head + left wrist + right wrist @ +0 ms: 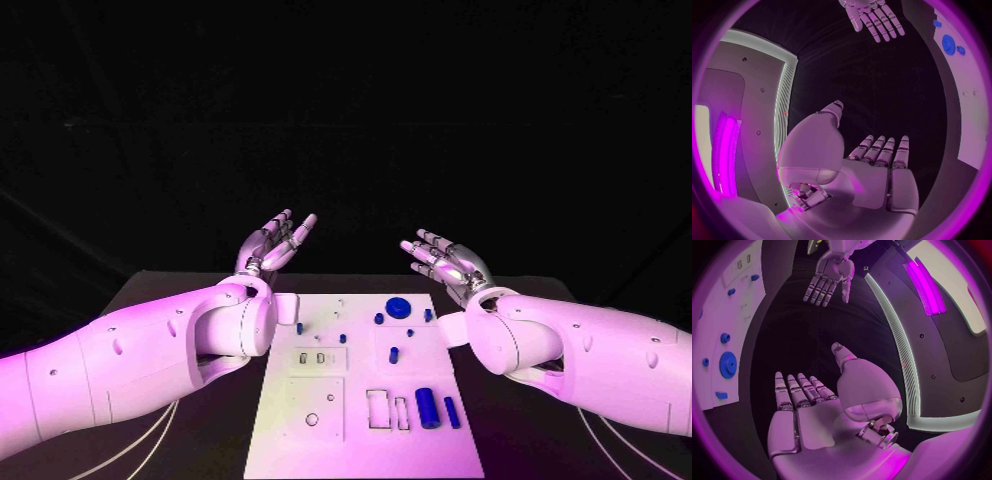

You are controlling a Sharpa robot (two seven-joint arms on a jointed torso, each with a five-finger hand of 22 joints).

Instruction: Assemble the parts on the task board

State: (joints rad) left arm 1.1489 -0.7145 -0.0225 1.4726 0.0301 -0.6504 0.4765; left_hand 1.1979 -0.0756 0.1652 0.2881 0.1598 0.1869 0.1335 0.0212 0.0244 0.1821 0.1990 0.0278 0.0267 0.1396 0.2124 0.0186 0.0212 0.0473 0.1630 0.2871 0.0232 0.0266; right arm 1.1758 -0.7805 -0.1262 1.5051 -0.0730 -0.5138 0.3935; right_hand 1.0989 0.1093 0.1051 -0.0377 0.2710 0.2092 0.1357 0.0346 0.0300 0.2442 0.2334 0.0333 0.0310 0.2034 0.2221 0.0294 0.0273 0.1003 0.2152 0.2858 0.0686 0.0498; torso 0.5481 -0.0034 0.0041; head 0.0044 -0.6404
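Hands raised above the table's [202,290] far edge, palms turned toward each other, well apart. The left hand [274,243] holds nothing, fingers spread straight; the right hand [447,260] likewise holds nothing, fingers apart and slightly bent. Both hang clear of the board [361,440], which lies in the table's middle. On the board, a blue gear [398,305] sits near the far edge with small blue parts just beside it, one peg [394,354] stands mid-board, and two blue cylinders [428,405] lie side by side toward the near right corner.
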